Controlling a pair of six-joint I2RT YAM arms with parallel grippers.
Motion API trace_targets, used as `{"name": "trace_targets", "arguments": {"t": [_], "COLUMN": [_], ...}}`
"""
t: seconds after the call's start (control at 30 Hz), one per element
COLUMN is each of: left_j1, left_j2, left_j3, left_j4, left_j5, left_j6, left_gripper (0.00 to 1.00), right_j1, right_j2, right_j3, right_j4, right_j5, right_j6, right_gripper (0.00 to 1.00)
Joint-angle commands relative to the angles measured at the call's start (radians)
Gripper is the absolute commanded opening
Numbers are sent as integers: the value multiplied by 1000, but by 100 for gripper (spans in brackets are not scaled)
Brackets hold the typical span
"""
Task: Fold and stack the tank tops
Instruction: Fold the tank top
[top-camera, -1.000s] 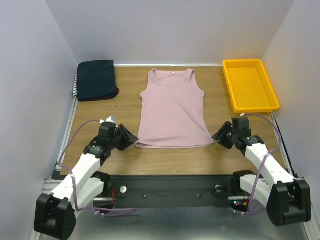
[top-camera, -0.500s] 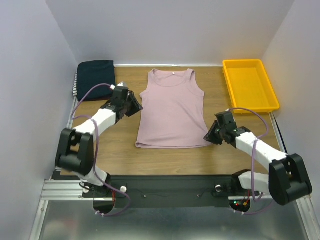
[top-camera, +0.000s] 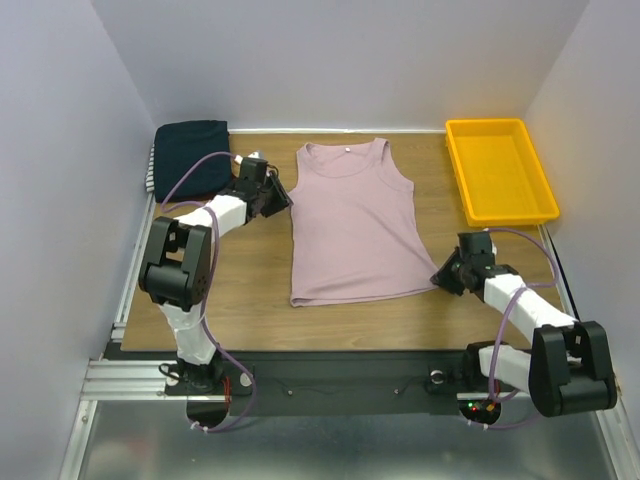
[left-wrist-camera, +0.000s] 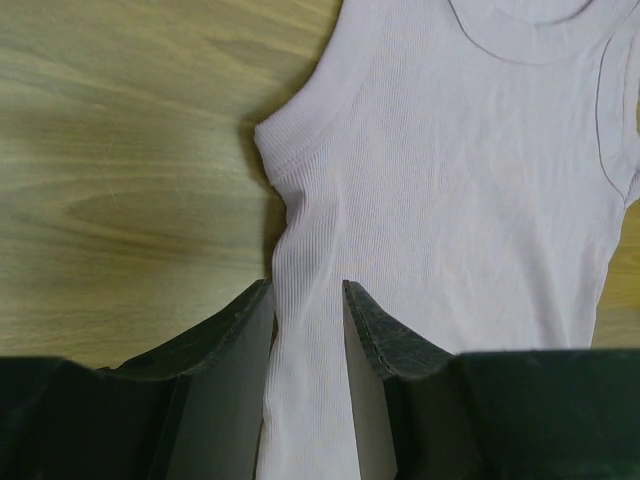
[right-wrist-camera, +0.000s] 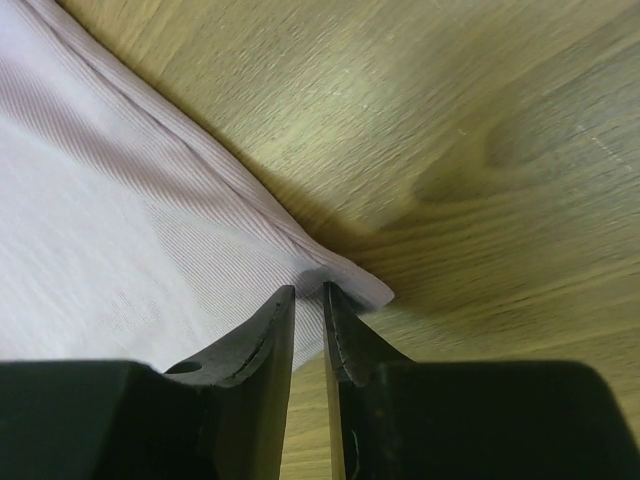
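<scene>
The folded stack (top-camera: 190, 165), navy on top, sits in the far left corner, well apart from the rest. The left gripper (top-camera: 277, 196) is at the pink top's (top-camera: 350, 225) left side just under the armhole. Its 2 jaws stand part way apart with the side edge between them, and I cannot tell if they pinch it. The top lies flat mid-table (top-camera: 250, 290), long axis far to near, neck at the far wall, hem toward the arms. It is ribbed, pale and smooth. The right gripper (right-wrist-camera: 308, 295) is nearly closed, clamped on the hem's right corner. A yellow tray (top-camera: 486, 124) stands far right.
</scene>
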Motion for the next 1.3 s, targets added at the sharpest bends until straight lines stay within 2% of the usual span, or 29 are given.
{"name": "trace_targets", "arguments": {"t": [0.0,0.17,0.27,0.33,0.53,0.63,0.67,0.8,1.03,1.27], "left_j1": [20,29,32,36,37,37,37,40,40,43], "left_j2": [42,110,150,177,216,231,236,252,265,277], "left_j3": [54,120,155,176,215,230,233,244,258,279], "left_j4": [-11,-16,-31,-30,-15,-22,-25,-34,-38,-38], "left_j5": [-40,-6,-17,-12,-3,-11,-12,-26,-37,-37], "left_j6": [25,50,57,57,48,47,50,53,50,51], "left_gripper": [45,45,45,45,45,43,42,35,27,15], "right_j1": [-7,-33,-32,26,422,609,698,849,965,1009], "right_j2": [4,7,-22,-28,-31,56,132,339,624,817], "right_j3": [24,50,84,118,228,324,352,539,890,1050], "right_j4": [1,-11,-17,-59,-131,-134,-136,-143,-185,-217], "right_j5": [-11,-35,-129,-112,138,233,257,319,348,339], "right_j6": [-48,-73,-119,-129,-12,35,44,35,-24,-42], "right_gripper": [24,24,23,24,23,23,23,22,22,22]}}
